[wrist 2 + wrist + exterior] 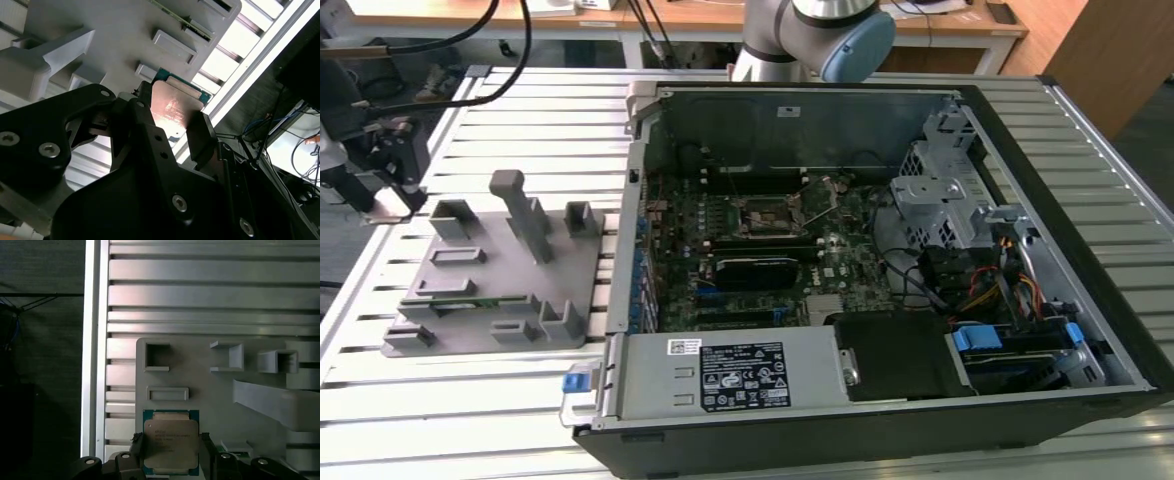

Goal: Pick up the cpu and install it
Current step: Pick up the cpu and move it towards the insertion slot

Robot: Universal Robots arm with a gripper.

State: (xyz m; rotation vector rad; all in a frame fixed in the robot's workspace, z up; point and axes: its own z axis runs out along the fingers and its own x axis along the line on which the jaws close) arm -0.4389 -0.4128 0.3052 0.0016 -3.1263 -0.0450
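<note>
The cpu [170, 442] is a flat square chip with a pale metal top and a green rim. It sits between my gripper's [170, 447] two black fingers, which press on its opposite edges. In the second wrist view the cpu [172, 106] shows in the same hold of the gripper [172, 122], above the grey fixture [125, 35]. In the exterior view my gripper [387, 200] hangs at the far left, over the table's edge and beside the fixture [494, 270]. The black-framed socket [761, 215] lies on the motherboard in the open computer case [1014, 130].
The grey fixture [215, 390] carries upright blocks and small pockets. The slatted metal table [480, 400] bears fixture and case. Cables, a drive cage [941, 190] and a power supply [734, 370] crowd the case. The arm's base [814, 40] stands behind it.
</note>
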